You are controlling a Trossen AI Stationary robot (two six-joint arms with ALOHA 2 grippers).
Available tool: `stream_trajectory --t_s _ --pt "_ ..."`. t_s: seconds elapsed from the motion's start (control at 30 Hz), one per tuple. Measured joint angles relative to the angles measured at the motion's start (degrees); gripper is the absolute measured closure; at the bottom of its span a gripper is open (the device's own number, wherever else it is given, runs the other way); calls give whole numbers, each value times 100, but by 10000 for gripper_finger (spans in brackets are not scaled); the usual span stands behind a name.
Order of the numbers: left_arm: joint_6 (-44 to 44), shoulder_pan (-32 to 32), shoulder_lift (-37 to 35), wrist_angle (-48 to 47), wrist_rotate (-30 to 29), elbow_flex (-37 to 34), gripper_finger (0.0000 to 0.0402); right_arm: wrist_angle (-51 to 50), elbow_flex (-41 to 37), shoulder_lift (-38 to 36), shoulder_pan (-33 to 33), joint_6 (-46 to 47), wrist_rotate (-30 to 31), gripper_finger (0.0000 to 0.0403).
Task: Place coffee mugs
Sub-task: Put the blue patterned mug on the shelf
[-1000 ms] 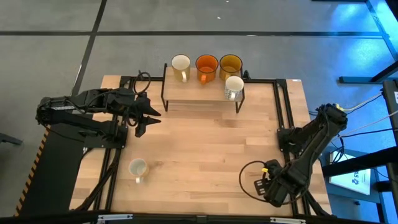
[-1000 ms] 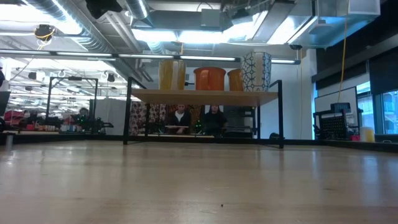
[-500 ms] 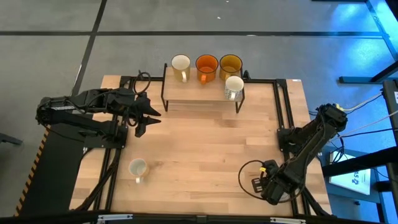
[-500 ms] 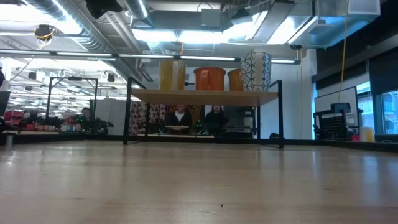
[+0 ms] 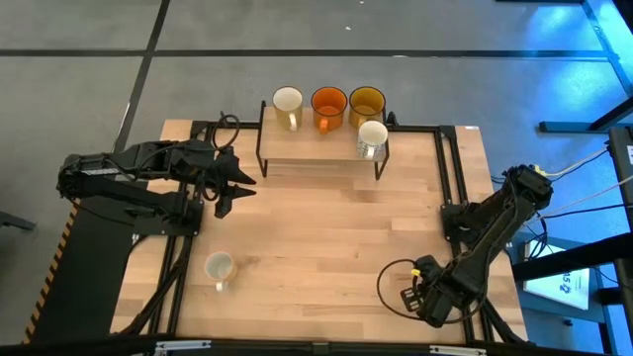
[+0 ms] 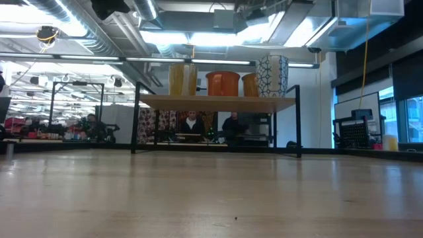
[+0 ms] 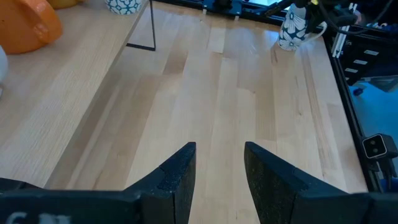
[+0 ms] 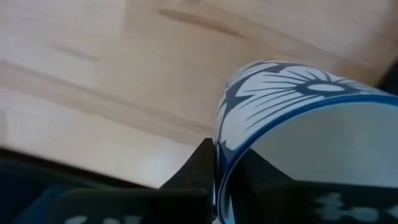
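Four coffee mugs stand on the raised shelf [image 5: 321, 146] at the table's far edge: a cream one [image 5: 288, 103], an orange one [image 5: 328, 104], an amber one [image 5: 366, 102] and a white patterned one [image 5: 372, 136]. Another white mug [image 5: 219, 268] stands on the table near the front left. My right gripper [image 5: 413, 295] is at the front right, shut on a blue-and-white flowered mug [image 8: 292, 93], which the gripper hides in the high view. My left gripper [image 5: 234, 188] hangs open over the table's left side, holding nothing. My right gripper pinches the flowered mug's wall at its rim [image 8: 219, 146], one finger [image 8: 200, 165] outside and the other [image 8: 258, 177] inside the cup. In the left wrist view the mug [image 7: 291, 31] stands upright on the table.
The shelf's black legs [image 5: 260, 158] stand on the far part of the table. Black rails [image 5: 453, 168] run along the table's left and right sides. A black cable loop [image 5: 388, 282] lies by my right gripper. Bare wood [image 5: 326, 237] spreads across the middle. People show in the room beyond [image 6: 192, 125].
My right gripper has edged a little toward the table's left edge at the front right and has shut on the flowered mug's wall. My left arm and the other mugs have kept still.
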Motion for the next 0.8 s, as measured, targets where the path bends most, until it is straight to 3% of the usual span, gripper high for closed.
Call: stream_trajectory --t_s 0.23,0.6,0.8 --pt "0 -2 0 0 -4 0 271 6 474 4 -614 -1544 580 398" --pt "0 -2 0 0 -88 0 271 -43 1404 4 -2399 -4852 1443 400" --pt "0 -2 0 1 -151 0 271 -208 2294 287 -3185 -6524 1691 401"
